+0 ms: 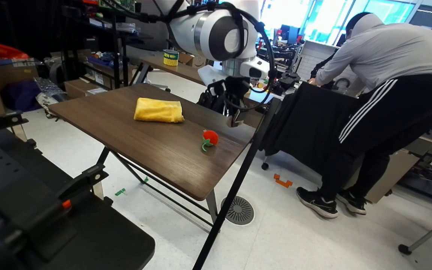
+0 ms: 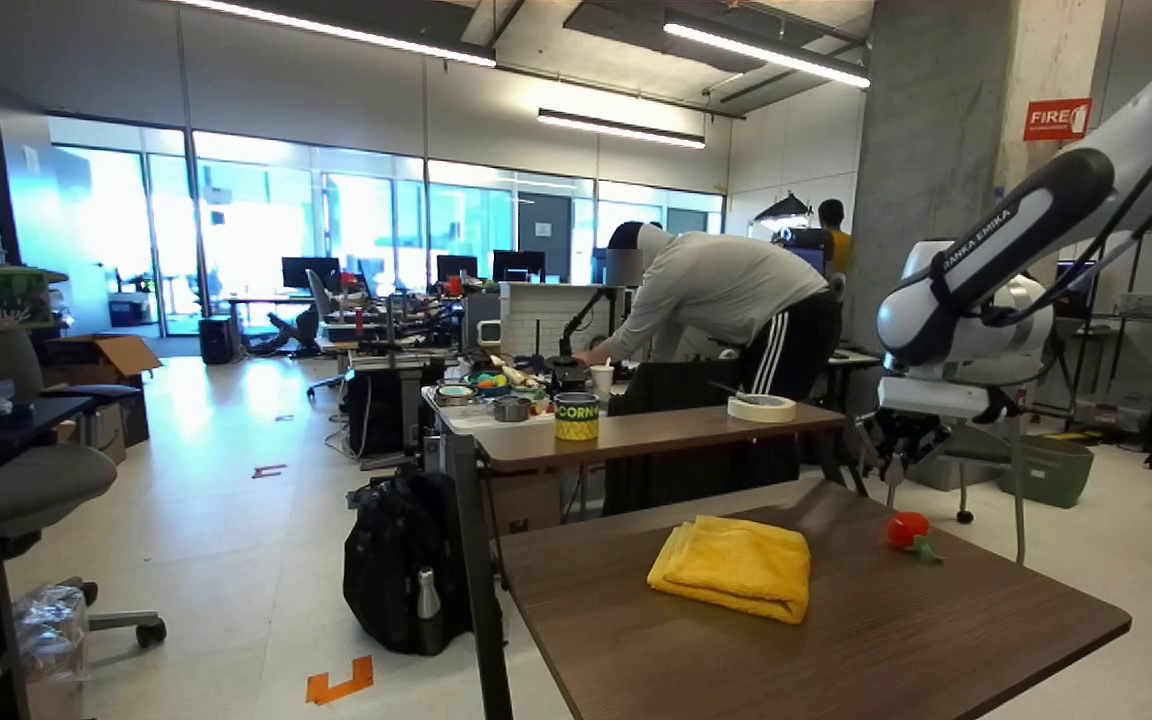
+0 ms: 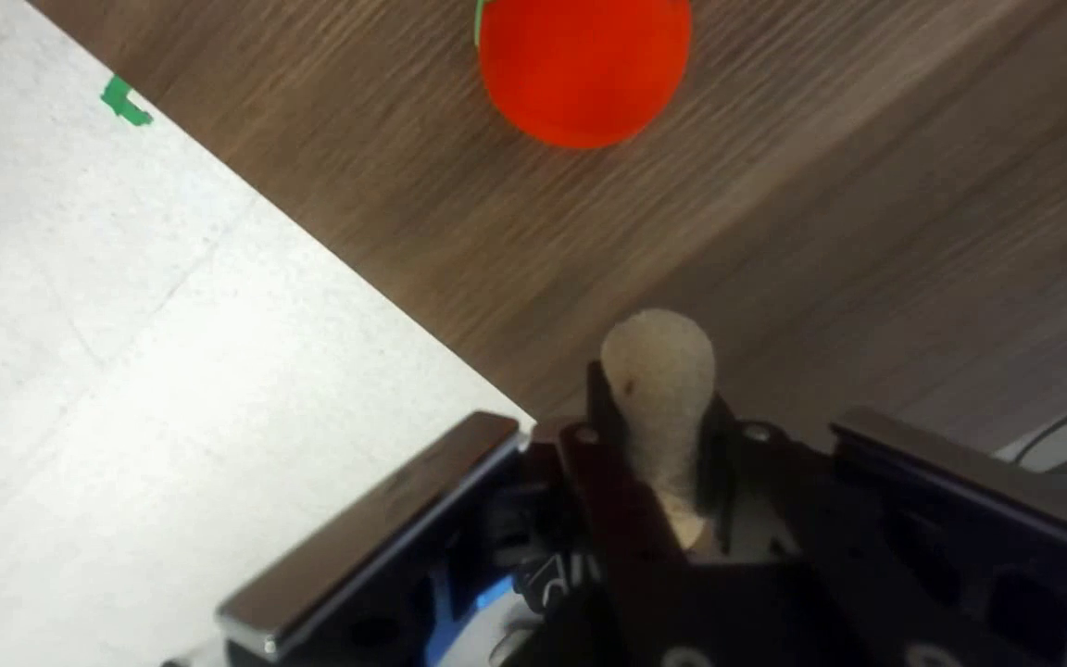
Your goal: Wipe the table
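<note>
The table [image 1: 156, 150] has a dark brown top and stands below my gripper; it also shows in an exterior view [image 2: 886, 640] and in the wrist view [image 3: 385, 185]. A folded yellow cloth [image 1: 158, 110] lies flat on it, also in an exterior view [image 2: 733, 568]; it is outside the wrist view. My gripper [image 3: 656, 417] is shut on a light wooden piece with a rounded end [image 3: 659, 357]. What the whole piece is cannot be told. The gripper [image 1: 232, 114] hangs above the table near its end, apart from the cloth.
A red toy with a green stem [image 1: 210, 138] lies on the table near the gripper. A raised shelf [image 2: 656, 433] at the table's back holds a corn can [image 2: 576, 417] and a tape roll [image 2: 761, 408]. A person [image 1: 392, 75] bends over a cluttered table behind.
</note>
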Motion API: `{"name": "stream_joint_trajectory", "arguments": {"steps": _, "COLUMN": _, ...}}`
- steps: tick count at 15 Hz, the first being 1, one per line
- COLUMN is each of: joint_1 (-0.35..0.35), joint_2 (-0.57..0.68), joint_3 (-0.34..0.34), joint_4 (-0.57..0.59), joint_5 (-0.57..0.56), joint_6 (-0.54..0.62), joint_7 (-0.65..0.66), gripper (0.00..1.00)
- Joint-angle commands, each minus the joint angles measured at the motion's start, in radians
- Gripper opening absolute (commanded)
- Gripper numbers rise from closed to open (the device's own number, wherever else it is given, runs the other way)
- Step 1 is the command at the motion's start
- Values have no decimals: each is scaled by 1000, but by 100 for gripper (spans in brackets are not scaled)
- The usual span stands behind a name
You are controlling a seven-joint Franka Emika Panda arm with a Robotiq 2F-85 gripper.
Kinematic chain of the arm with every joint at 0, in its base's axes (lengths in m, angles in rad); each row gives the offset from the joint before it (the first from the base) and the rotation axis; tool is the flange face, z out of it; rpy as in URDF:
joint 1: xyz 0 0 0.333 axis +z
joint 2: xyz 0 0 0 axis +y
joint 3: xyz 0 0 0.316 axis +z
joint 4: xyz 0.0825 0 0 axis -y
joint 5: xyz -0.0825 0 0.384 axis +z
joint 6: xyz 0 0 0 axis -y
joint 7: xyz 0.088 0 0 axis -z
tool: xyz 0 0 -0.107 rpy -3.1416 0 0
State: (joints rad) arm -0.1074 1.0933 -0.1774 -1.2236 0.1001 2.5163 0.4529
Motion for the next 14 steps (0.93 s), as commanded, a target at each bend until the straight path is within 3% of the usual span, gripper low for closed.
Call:
{"name": "stream_joint_trajectory", "arguments": {"steps": 1, "joint_1": -6, "joint_2": 106, "joint_3": -16, "joint_4": 115, "joint_5": 35, "joint_6": -11, "joint_7": 77, "gripper": 0}}
{"name": "stream_joint_trajectory", "arguments": {"steps": 9, "joint_1": -5, "joint_2": 197, "joint_3": -18, "joint_4": 203, "joint_5": 37, "joint_6": -31, "joint_7": 136, "gripper": 0}}
{"name": "stream_joint_trajectory", "arguments": {"steps": 10, "joint_1": -4, "joint_2": 198, "joint_3": -16, "joint_4": 207, "joint_5": 36, "joint_6": -32, "joint_7": 135, "gripper": 25}}
{"name": "stream_joint_trajectory", "arguments": {"steps": 11, "joint_1": -1, "joint_2": 191, "joint_3": -13, "joint_4": 203, "joint_5": 34, "joint_6": -38, "joint_7": 129, "gripper": 26}}
{"name": "stream_joint_trajectory", "arguments": {"steps": 14, "joint_1": 12, "joint_2": 151, "joint_3": 2, "joint_4": 161, "joint_5": 28, "joint_6": -24, "joint_7": 115, "gripper": 51}}
